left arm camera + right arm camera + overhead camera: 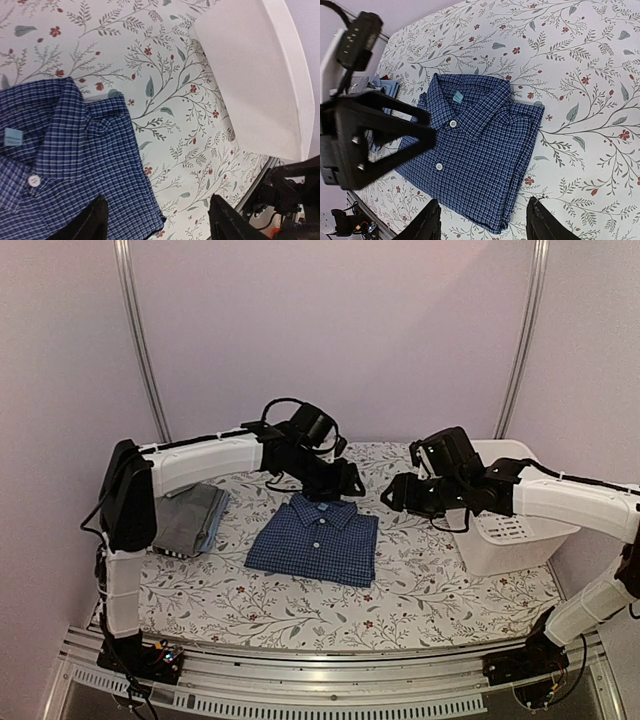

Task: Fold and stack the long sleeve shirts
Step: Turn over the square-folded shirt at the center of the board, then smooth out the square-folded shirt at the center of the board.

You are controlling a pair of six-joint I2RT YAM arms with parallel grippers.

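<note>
A dark blue fine-check long sleeve shirt (pixel 315 540) lies folded flat mid-table, collar toward the back, white buttons showing (pixel 475 150). A small stack of folded grey and light blue shirts (pixel 190 518) sits at the left. My left gripper (pixel 340 480) hovers well above the blue shirt's collar end, open, with only the shirt's edge (pixel 60 165) and tablecloth between its fingers (pixel 159 212). My right gripper (pixel 395 492) hangs right of the collar, open and empty, looking down over the shirt's right edge (pixel 485 217).
A white plastic basket (pixel 515 530) stands at the right, behind my right arm, and its wall fills the upper right of the left wrist view (pixel 250 75). A floral cloth (pixel 430 585) covers the table. The left gripper (pixel 370 135) looms at the left of the right wrist view.
</note>
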